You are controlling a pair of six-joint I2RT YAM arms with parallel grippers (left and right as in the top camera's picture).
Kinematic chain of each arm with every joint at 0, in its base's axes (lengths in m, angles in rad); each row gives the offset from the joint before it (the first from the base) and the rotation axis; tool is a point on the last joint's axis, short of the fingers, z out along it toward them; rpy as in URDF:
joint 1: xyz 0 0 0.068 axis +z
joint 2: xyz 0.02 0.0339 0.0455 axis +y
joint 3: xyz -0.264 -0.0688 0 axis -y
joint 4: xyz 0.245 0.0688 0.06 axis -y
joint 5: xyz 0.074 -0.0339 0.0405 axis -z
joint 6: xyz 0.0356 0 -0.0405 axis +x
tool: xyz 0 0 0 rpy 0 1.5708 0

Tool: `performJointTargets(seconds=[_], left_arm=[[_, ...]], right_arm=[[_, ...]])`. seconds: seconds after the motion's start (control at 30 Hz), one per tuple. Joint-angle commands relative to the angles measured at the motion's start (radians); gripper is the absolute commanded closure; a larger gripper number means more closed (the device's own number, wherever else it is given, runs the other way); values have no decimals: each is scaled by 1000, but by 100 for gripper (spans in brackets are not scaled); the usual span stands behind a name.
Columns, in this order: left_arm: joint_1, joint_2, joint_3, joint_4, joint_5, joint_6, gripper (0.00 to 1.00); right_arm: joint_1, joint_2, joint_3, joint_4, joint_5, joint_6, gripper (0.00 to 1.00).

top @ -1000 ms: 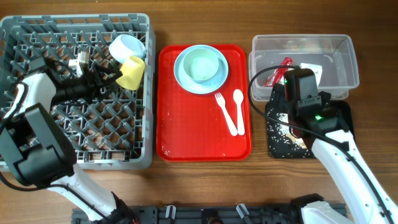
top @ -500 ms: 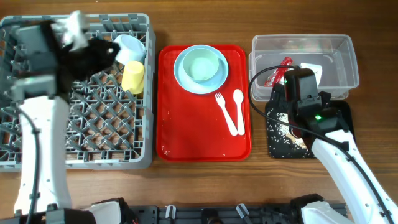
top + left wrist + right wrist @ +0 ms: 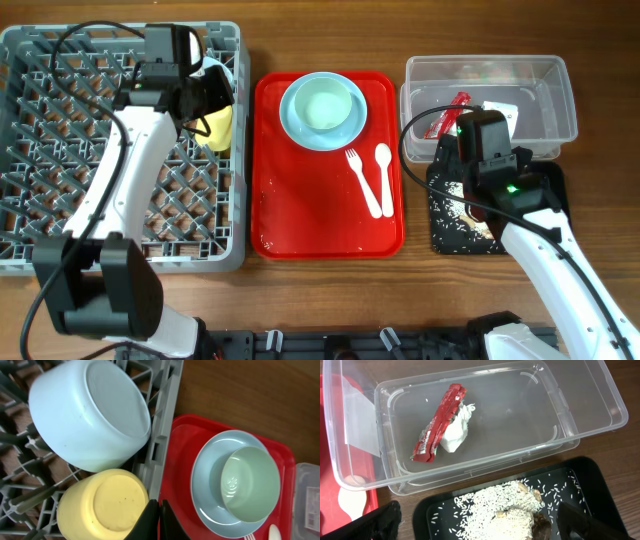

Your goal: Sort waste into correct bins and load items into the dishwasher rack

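The grey dishwasher rack (image 3: 120, 200) holds the yellow cup (image 3: 102, 505) and the small white bowl (image 3: 90, 412), both bottom-up at its right wall. My left gripper (image 3: 160, 516) is shut and empty just right of the cup, over the rack wall. On the red tray, the pale green bowl (image 3: 322, 103) sits in the light blue plate (image 3: 295, 128), with the white fork (image 3: 358, 172) and spoon (image 3: 384, 170) beside them. My right gripper (image 3: 480, 527) stands open above the rice scraps (image 3: 505, 505) in the black tray (image 3: 600, 485). The clear tub (image 3: 580, 390) holds the red wrapper (image 3: 440, 422) and crumpled paper (image 3: 456, 435).
The flat red tray (image 3: 300, 215) lies between the rack and the bins. The right arm (image 3: 485, 150) overhangs the near edge of the tub and part of the black tray. Bare wooden table shows around everything.
The left arm swung out from low inside the rack to its right wall. Its jaws shut after leaving the yellow cup in the rack. The right arm has not moved.
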Motion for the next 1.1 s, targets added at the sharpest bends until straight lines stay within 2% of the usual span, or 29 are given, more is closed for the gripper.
performJointTargets(seconds=[0.0,0.17,0.43,0.67,0.87,1.07], left_arm=[[4,36,7,-28,-52,-13,96],[4,39,4,-115,-153,-20,96],[4,39,3,-166,-184,-20,96],[3,39,3,-64,-179,-50,96],[3,39,0,-64,-174,-51,96],[3,64,-84,16,-173,-65,96]], right_arm=[[-2,0,9,2,16,0,0],[-2,0,9,2,16,0,0],[-2,0,9,2,16,0,0],[-2,0,9,2,16,0,0],[-2,0,9,2,16,0,0],[-2,0,9,2,16,0,0]])
